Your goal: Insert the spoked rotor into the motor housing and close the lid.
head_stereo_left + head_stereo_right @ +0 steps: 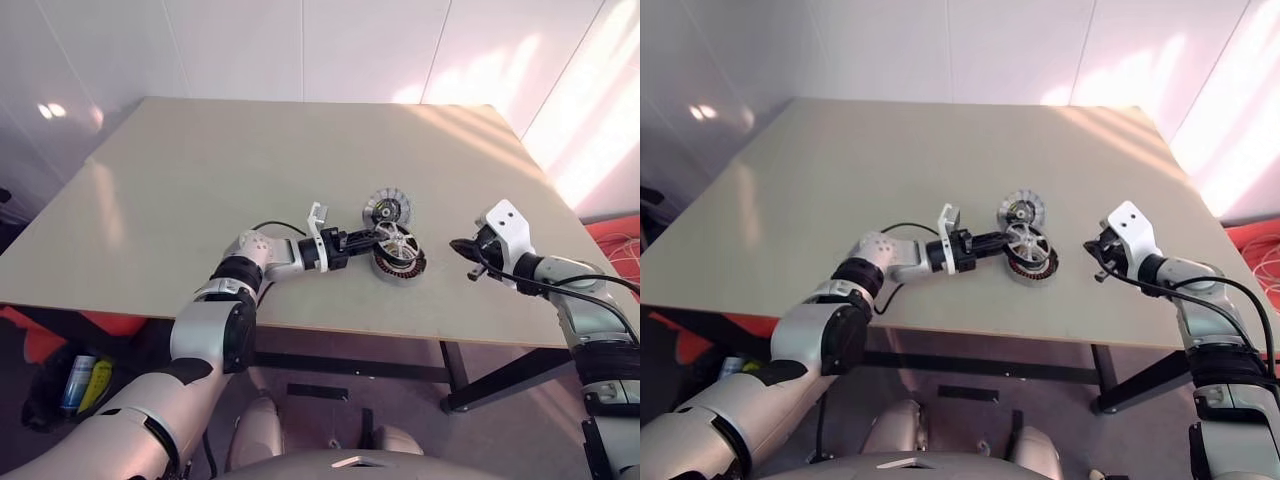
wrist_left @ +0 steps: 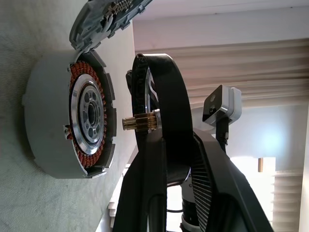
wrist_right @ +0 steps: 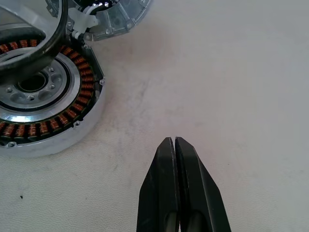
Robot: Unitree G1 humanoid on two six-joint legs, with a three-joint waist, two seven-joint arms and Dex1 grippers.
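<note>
Surface: pale tabletop carrying all parts; the group lies near the near edge, right of its middle.
Motor housing: flat on the surface, open face up, coppery windings ringing a silver hub.
Lid: just behind the housing toward the far edge, its rim touching or nearly touching the housing's; inner face up.
Spoked rotor: held just over the housing, tilted, brass pinion toward the open face; not seated.
Left claw: fingers pinched on the rotor's rim.
Left arm: forearm stretched level along the near edge, claw pointing toward the right edge.
Cable: black loop lying by the left wrist.
Right claw: fingers pressed together, holding nothing; hovers over bare surface near the housing, angled down.
Obstruction: rotor and left claw cover part of the housing.
</note>
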